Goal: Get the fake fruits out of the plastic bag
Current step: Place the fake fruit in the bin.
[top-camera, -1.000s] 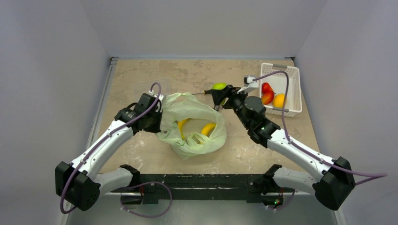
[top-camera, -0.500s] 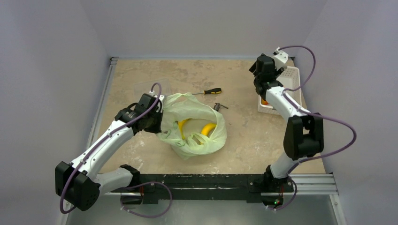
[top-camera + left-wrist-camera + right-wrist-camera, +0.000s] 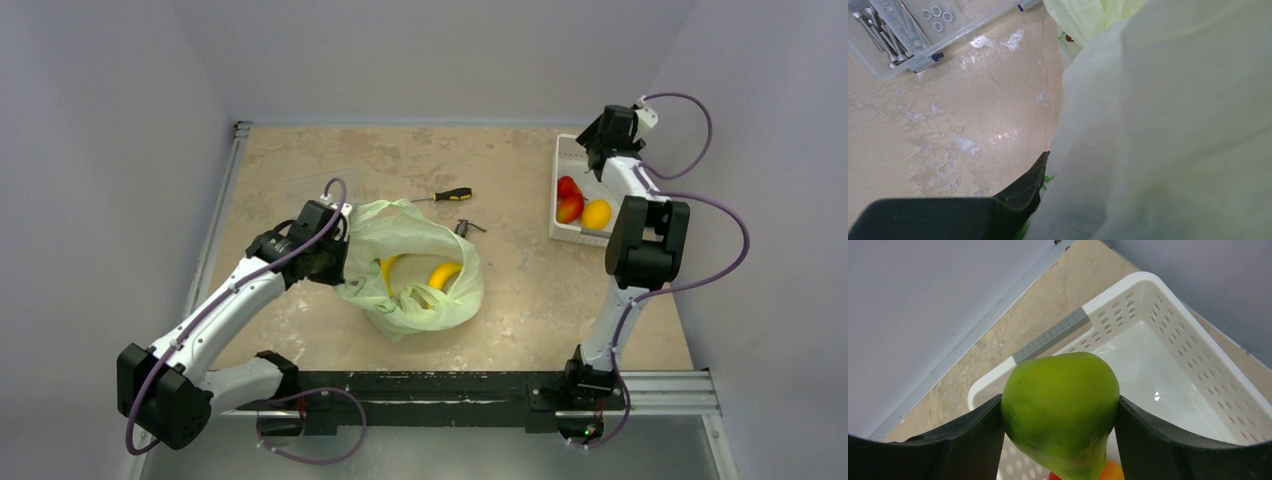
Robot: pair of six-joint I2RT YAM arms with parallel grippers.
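Right fingers point(image 3: 963, 445) are spread just as wide as the glossy green plastic pear point(image 3: 1060, 410) clamped between them, one dark pad on each flank, the pear's narrow end toward the wrist. Directly below it lies the white slotted plastic basket point(image 3: 1198, 360), the pear held above its open top and clear of its walls. Back toward the wrist, two red plastic fruits point(image 3: 567, 200) and an orange-yellow round fruit point(image 3: 597, 214) lie touching in the basket. Of the left fingers point(image 3: 1023, 190) only one dark finger shows. The thin, crinkly, pale yellow-green plastic bag point(image 3: 1173, 125) lies against its inner side and hides the other, so though they are shut, whether they pinch the film cannot be told. From above they sit at the bag's rim, its mouth gaping upward. Just past them inside the bag lie a yellow plastic banana point(image 3: 388, 268) and a second banana point(image 3: 443, 274). On the finger's outer side is bare marbled bench point(image 3: 948, 125), then a clear plastic box point(image 3: 893, 45) of bolts and washers. Beyond the bag lies a yellow-and-black-handled screwdriver point(image 3: 445, 195).
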